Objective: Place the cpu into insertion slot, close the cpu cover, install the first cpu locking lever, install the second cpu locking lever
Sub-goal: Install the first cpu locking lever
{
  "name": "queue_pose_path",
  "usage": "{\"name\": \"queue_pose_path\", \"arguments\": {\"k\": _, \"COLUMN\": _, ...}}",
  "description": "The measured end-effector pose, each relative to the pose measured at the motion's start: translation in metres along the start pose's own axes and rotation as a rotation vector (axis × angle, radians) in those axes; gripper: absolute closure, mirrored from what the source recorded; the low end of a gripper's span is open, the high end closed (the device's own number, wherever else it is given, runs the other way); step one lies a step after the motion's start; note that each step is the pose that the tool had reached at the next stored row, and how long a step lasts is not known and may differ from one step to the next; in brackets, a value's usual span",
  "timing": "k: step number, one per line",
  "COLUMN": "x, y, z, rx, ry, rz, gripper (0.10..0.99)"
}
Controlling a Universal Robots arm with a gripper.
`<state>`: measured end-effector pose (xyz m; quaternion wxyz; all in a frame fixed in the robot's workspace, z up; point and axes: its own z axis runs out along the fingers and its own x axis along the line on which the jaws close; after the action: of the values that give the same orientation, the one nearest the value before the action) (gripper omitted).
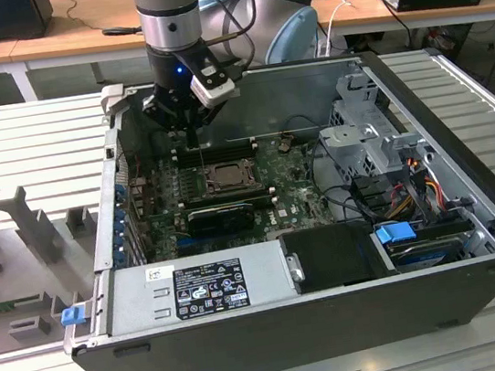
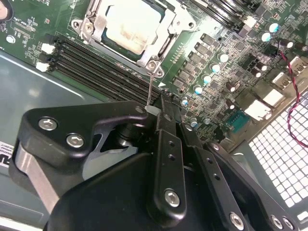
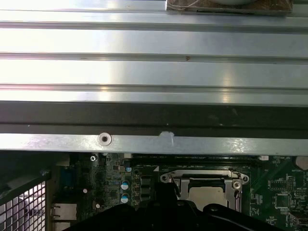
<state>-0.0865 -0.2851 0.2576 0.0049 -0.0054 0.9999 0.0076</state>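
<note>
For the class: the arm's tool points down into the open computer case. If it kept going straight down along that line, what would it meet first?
Probably the black memory slots beside the insertion slot, where the cpu already sits under the cpu cover. The tool hangs just off the socket's edge; depth is unclear.

so the whole thing's sitting on a ribbed silver metal table (image 1: 30, 147), with the open black computer case (image 1: 320, 309) lying on its side right on it, and some grey fixture blocks (image 1: 27, 221) on the slats off toward the exterior view's left
</note>
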Motion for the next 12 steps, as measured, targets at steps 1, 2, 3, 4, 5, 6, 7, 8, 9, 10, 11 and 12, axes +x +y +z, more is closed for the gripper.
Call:
{"name": "queue_pose_path", "arguments": {"k": 1, "x": -0.0004, "y": 0.0, "z": 0.0, "rx": 0.0, "ry": 0.0, "rz": 0.0, "gripper": 0.98}}
{"name": "queue_pose_path", "arguments": {"k": 2, "x": -0.0011, "y": 0.0, "z": 0.0, "rx": 0.0, "ry": 0.0, "rz": 0.0, "gripper": 0.98}}
{"name": "queue_pose_path", "arguments": {"k": 3, "x": -0.0016, "y": 0.0, "z": 0.0, "rx": 0.0, "ry": 0.0001, "rz": 0.0, "gripper": 0.98}}
{"name": "queue_pose_path", "arguments": {"k": 4, "x": -0.0026, "y": 0.0, "z": 0.0001, "rx": 0.0, "ry": 0.0, "rz": 0.0, "gripper": 0.98}}
{"name": "queue_pose_path", "arguments": {"k": 5, "x": -0.0037, "y": 0.0, "z": 0.0001, "rx": 0.0, "ry": 0.0, "rz": 0.0, "gripper": 0.98}}
{"name": "queue_pose_path", "arguments": {"k": 6, "x": -0.0048, "y": -0.0001, "z": 0.0001, "rx": 0.0, "ry": 0.0001, "rz": 0.0, "gripper": 0.98}}
{"name": "queue_pose_path", "arguments": {"k": 7, "x": -0.0059, "y": -0.0001, "z": 0.0001, "rx": 0.0, "ry": 0.0, "rz": 0.0, "gripper": 0.98}}
{"name": "queue_pose_path", "arguments": {"k": 8, "x": -0.0071, "y": -0.0001, "z": 0.0002, "rx": 0.0, "ry": 0.0, "rz": 0.0, "gripper": 0.98}}
{"name": "queue_pose_path", "arguments": {"k": 9, "x": -0.008, "y": -0.0001, "z": 0.0002, "rx": 0.0, "ry": 0.0, "rz": 0.0, "gripper": 0.98}}
{"name": "queue_pose_path", "arguments": {"k": 10, "x": -0.0087, "y": -0.0001, "z": 0.0002, "rx": 0.0, "ry": 0.0, "rz": 0.0, "gripper": 0.98}}
{"name": "queue_pose_path", "arguments": {"k": 11, "x": -0.0096, "y": -0.0001, "z": 0.0002, "rx": 0.0, "ry": 0.0, "rz": 0.0, "gripper": 0.98}}
{"name": "queue_pose_path", "arguments": {"k": 12, "x": -0.0112, "y": -0.0001, "z": 0.0003, "rx": 0.0, "ry": 0.0, "rz": 0.0, "gripper": 0.98}}
